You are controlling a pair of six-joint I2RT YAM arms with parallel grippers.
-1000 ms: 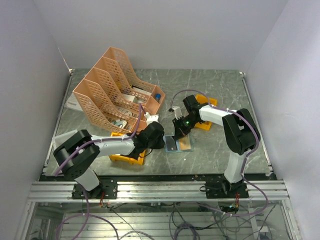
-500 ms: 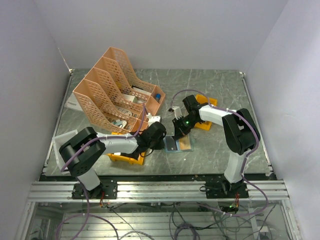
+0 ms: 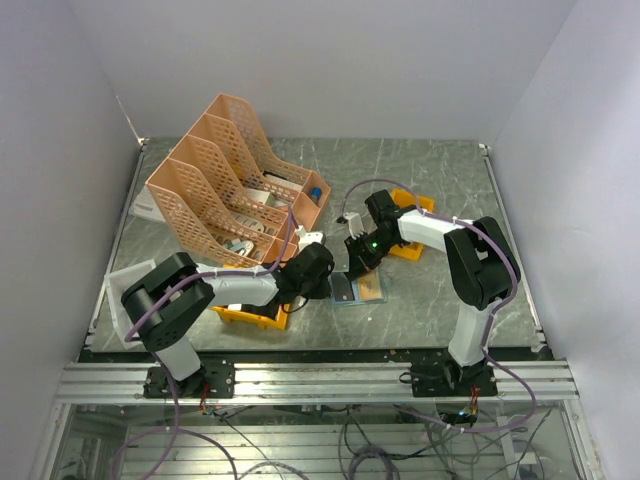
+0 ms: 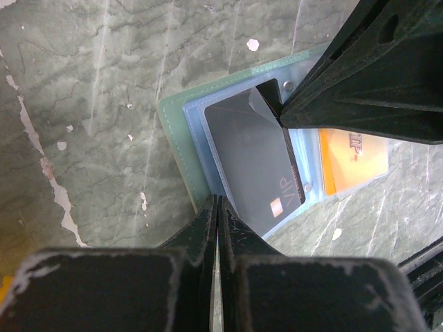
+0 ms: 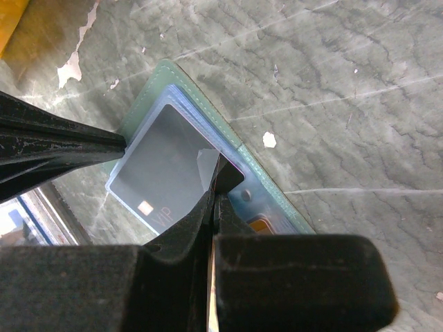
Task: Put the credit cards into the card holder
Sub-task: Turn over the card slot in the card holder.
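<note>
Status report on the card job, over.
Left gripper shut at the edge of the dark card. Right gripper shut at its corner. Card on the open card holder, orange card alongside. Nothing in the way.

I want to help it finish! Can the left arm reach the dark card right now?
Probably yes: the left gripper, shut, rests at the edge of the dark card, nothing between; the right gripper touches only its far corner.

Peach lattice rack [image 3: 235,185] sits back-left on the marble table [image 3: 440,170], with papers and a blue item [image 3: 314,190] in its slots. One orange bin [image 3: 243,314] is just in front of the rack, a second bin [image 3: 408,250] well to its right. White sheet [image 3: 113,290] lies front-left of the rack.
</note>
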